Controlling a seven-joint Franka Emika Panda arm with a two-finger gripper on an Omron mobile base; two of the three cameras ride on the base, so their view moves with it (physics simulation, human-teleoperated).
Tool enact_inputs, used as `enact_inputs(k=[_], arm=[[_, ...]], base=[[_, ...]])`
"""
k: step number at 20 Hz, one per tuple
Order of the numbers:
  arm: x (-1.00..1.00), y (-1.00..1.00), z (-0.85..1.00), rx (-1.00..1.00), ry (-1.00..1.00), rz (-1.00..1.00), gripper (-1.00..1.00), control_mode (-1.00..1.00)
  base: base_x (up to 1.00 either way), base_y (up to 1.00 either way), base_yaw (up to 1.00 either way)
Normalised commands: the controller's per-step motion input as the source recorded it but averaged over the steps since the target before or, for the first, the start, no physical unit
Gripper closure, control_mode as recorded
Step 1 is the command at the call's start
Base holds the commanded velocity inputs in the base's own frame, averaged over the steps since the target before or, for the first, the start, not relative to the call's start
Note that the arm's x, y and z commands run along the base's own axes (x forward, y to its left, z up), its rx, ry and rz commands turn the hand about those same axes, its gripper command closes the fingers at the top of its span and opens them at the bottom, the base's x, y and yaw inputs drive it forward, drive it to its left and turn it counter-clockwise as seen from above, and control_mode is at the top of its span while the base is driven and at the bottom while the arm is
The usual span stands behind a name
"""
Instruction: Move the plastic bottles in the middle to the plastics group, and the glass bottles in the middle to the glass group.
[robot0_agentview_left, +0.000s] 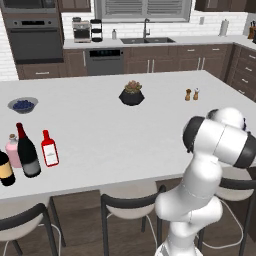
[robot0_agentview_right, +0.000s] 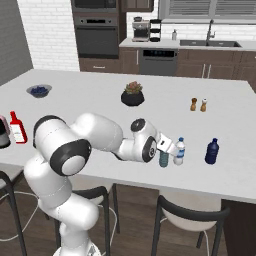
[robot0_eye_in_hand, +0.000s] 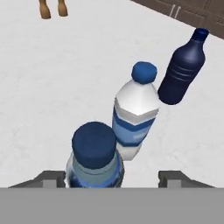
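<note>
The small light-blue plastic bottle (robot0_eye_in_hand: 94, 159) with a blue cap stands on the counter between my gripper's (robot0_eye_in_hand: 113, 180) fingertips, close to the left one. The jaws are spread wide, with a gap on the bottle's right side. In the right base view the gripper (robot0_agentview_right: 164, 150) hovers over this bottle (robot0_agentview_right: 163, 159) near the front edge. Just beyond it are the whitish water bottle (robot0_eye_in_hand: 133, 113) (robot0_agentview_right: 179, 151) and the navy bottle (robot0_eye_in_hand: 181, 70) (robot0_agentview_right: 212, 151). Far left stand the wine bottle (robot0_agentview_left: 27, 152), flat red bottle (robot0_agentview_left: 49, 148), pink flask (robot0_agentview_left: 12, 150) and dark yellow-labelled bottle (robot0_agentview_left: 5, 170).
A potted plant (robot0_agentview_left: 132, 94) sits mid-counter, with two small shakers (robot0_agentview_left: 192, 94) to its right and a bowl of blueberries (robot0_agentview_left: 22, 104) at the far left. Stools (robot0_agentview_right: 190, 220) stand under the counter's front edge.
</note>
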Motion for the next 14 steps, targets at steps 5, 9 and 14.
enact_inputs(k=[5,9,14], arm=[[0.0,0.0,0.43,-0.04,0.0,0.0,-1.0,-1.0],[0.0,0.0,0.83,-0.01,0.0,0.0,-1.0,-1.0],[0.0,0.0,1.0,0.0,0.0,0.0,-1.0,-1.0]], base=[[0.0,0.0,0.0],[0.0,0.0,0.0],[0.0,0.0,0.0]])
